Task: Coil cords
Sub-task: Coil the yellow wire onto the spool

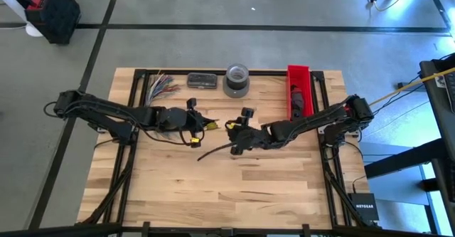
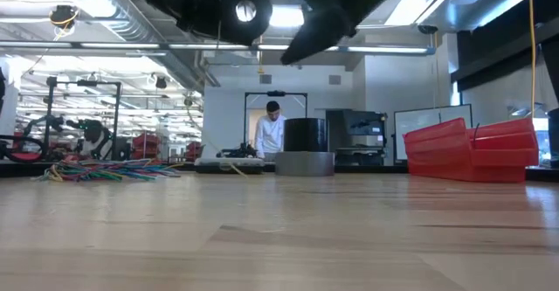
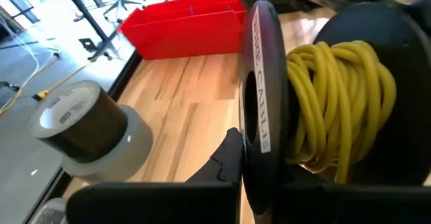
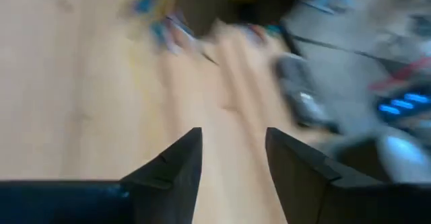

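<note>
Wood planks formed the table [image 1: 234, 187]; from above, the multicoloured cords [image 1: 162, 85] lay at its far left corner. The left gripper [image 1: 190, 127] and right gripper [image 1: 237, 139] met mid-table. The left wrist view showed fingers clamped on a spool [image 3: 266, 116] of yellow cable [image 3: 337, 103]. The right wrist view showed fingers [image 4: 176, 163] apart, empty.

Light wooden plank bench [image 1: 234, 187] on a grey concrete floor. Dark tape roll [image 1: 237, 80] lying flat on a wider grey one near the far edge, at the middle. Flat dark rectangular case [image 1: 202, 80] just beside it. Long red plastic bin [image 1: 299, 91] toward the far right corner. Black crate [image 1: 53, 9] on the floor, well apart. Person in a white top [image 2: 270, 134] far behind, in the room.
</note>
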Controlling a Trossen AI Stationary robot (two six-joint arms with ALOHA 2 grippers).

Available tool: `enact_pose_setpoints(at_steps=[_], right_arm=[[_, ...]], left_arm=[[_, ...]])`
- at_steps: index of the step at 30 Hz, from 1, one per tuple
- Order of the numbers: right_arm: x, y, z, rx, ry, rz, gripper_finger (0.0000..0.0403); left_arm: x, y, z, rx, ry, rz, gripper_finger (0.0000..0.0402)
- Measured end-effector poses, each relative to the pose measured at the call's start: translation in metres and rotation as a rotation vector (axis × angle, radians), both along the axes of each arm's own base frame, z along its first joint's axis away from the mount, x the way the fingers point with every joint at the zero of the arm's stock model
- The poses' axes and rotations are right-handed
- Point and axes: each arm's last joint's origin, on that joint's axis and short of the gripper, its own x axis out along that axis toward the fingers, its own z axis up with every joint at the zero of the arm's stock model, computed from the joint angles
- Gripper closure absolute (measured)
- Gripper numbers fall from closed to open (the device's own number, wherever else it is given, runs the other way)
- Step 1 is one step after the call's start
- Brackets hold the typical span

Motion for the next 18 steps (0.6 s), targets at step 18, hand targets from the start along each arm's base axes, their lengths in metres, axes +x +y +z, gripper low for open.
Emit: enact_pose_setpoints(at_steps=[18], right_arm=[[0.041,-0.039,-0.112,0.144,-0.482,0.119,0.0237]], left_arm=[[0.001,-0.001,0.001,0.014,-0.017,-0.005,0.0401]])
